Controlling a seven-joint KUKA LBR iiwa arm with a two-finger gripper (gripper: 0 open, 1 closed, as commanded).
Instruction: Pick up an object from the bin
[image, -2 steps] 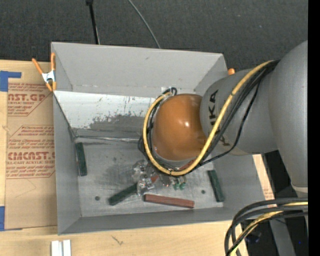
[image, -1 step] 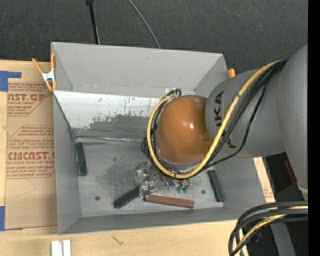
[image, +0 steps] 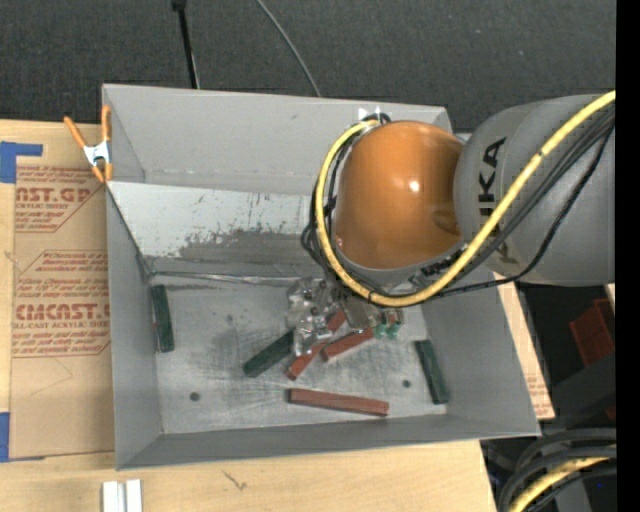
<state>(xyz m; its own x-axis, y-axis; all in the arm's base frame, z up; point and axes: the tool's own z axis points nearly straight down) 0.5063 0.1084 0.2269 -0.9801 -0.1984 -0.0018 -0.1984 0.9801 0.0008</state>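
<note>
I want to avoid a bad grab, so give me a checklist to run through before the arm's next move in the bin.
1. The gripper is low over the middle cluster of the bin: ok.
2. The red-brown stick lies directly under it: ok.
3. That stick is free of neighbours: not ok, a dark green stick lies close at its left end.
4. Firm grasp on anything: cannot tell.
5. The left green stick, right green stick and front red-brown stick lie apart from the gripper: ok.

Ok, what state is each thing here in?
gripper: low, over the short red-brown stick
short red-brown stick: flat, partly under the gripper
long red-brown stick: flat, lying apart
middle green stick: flat, slanted
left green stick: flat, alone
right green stick: flat, alone
</note>
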